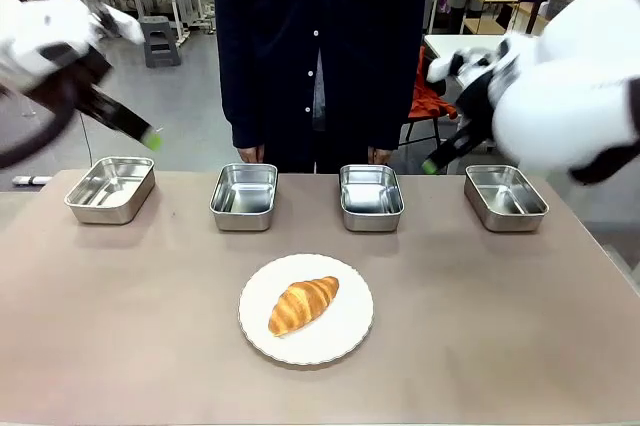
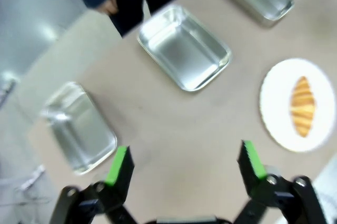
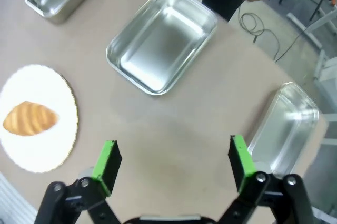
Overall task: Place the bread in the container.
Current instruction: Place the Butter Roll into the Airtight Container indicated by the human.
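The bread, a golden-brown croissant [image 1: 303,303], lies on a round white plate [image 1: 345,331] at the table's near middle. Four shiny steel trays stand empty in a row behind it: far left [image 1: 110,188], middle left [image 1: 244,195], middle right [image 1: 371,196], far right [image 1: 505,196]. My left gripper [image 1: 145,134] hangs above the far-left tray, and the left wrist view shows it open [image 2: 185,163] with nothing held, the croissant [image 2: 303,105] off to its right. My right gripper [image 1: 435,161] hovers between the two right trays, open [image 3: 174,160] and empty, with the croissant [image 3: 30,118] at the left.
A person in dark clothes stands at the far edge behind the two middle trays, hands [image 1: 250,153] low by the table. Bare tabletop [image 1: 120,326] lies on both sides of the plate. Chairs and tables stand in the background.
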Controlling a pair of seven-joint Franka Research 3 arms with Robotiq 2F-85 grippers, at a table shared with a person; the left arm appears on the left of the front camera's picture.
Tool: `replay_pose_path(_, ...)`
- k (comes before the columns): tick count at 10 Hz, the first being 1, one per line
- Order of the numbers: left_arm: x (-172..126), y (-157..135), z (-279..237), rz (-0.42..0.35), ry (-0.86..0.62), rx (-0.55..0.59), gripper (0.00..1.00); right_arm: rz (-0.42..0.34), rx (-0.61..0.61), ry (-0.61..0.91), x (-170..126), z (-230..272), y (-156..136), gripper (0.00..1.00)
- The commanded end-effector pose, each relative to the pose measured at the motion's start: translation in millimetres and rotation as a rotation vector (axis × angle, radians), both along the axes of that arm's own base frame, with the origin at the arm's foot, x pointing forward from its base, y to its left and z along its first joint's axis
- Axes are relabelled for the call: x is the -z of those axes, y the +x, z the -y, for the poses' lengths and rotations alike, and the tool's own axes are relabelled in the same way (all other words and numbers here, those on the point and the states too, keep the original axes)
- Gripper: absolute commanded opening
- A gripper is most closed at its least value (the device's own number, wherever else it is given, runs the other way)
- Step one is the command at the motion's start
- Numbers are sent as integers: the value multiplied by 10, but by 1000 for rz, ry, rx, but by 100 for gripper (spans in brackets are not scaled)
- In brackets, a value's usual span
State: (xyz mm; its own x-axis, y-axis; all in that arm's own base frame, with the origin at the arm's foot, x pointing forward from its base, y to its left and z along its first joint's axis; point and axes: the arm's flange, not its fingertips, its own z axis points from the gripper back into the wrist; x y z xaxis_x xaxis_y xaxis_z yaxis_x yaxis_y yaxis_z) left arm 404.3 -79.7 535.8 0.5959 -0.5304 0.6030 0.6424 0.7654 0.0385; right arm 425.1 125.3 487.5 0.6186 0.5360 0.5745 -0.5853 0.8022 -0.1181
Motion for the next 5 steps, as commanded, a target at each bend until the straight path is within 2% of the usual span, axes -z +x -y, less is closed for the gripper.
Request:
replay_pose_path(1, -155, 200, -621, -58, -7, 84, 100, -6, -43, 66, -292, 592, 101, 100)
replay_pose_path(3, -320, 228, -1343, -50, -68, 235, 100, -13, -105, 144, -494, 1245, 128, 100)
replay_pose_path(5, -345, 149, -1979, 8, -132, 286, 100, -14, -148, 255, -482, 1783, 129, 100)
